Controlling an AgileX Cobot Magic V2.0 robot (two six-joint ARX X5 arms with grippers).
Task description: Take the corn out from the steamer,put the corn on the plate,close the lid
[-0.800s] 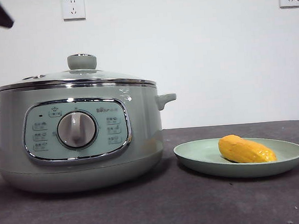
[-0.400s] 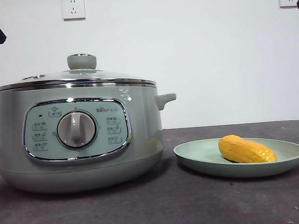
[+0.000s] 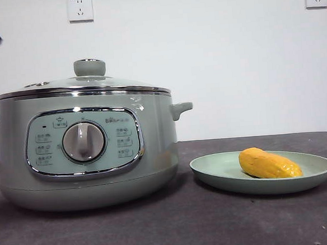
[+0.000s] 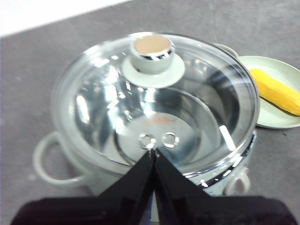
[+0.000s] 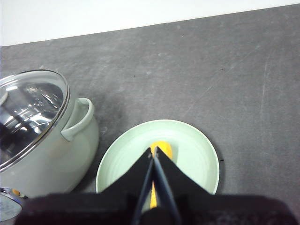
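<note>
The front camera sits low at the desk (image 3: 176, 228), looking straight across, close to the steamer (image 3: 87, 150) and plate (image 3: 263, 177), and both wrist cameras look down on these same things.

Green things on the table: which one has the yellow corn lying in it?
The plate, the flat shallow dish beside the steamer, holds the corn. The tall steamer has its glass lid on.

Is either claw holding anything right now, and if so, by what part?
Nothing is held. The left claw hangs shut above the lid; the right claw hangs shut above the corn on the plate.
</note>
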